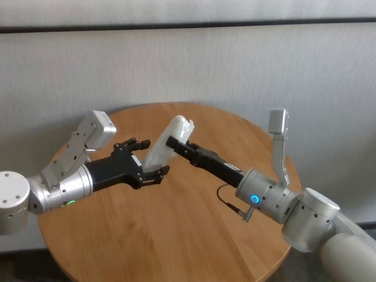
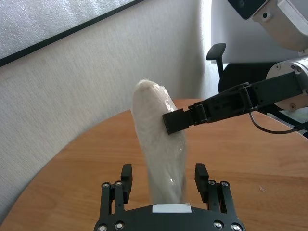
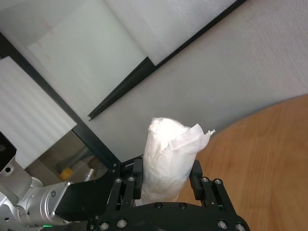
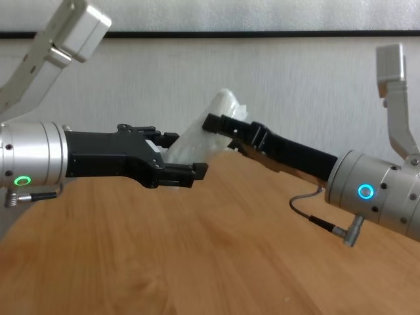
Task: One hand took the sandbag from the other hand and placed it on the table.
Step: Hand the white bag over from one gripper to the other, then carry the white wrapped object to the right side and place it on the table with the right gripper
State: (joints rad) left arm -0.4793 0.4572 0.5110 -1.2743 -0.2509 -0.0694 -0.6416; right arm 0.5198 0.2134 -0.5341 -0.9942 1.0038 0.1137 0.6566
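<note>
Looking across our workspace, we see the round wooden table point(image 1: 176, 235) spread below both grippers, its honey-brown top backed by a pale textured wall point(image 1: 188, 64) with a dark horizontal strip point(image 1: 188, 23) near the ceiling line; through the left wrist view a black office chair point(image 2: 216, 53) stands off beyond the table's far side.

Our left gripper point(image 1: 143, 161) reaches in over the table, its fingers spread apart on either side of the sandbag's lower end, with a visible gap between each pad and the plastic in the wrist view. The sandbag point(image 1: 167, 143) hangs in the air above the tabletop, between the two grippers and clear of the wood. Its long axis runs steeply tilted: the lower end sits between our left fingers, the upper, crinkled end leans up and away toward the wall. Our right gripper point(image 1: 176, 143) is clamped across the sandbag's upper half and carries it.
</note>
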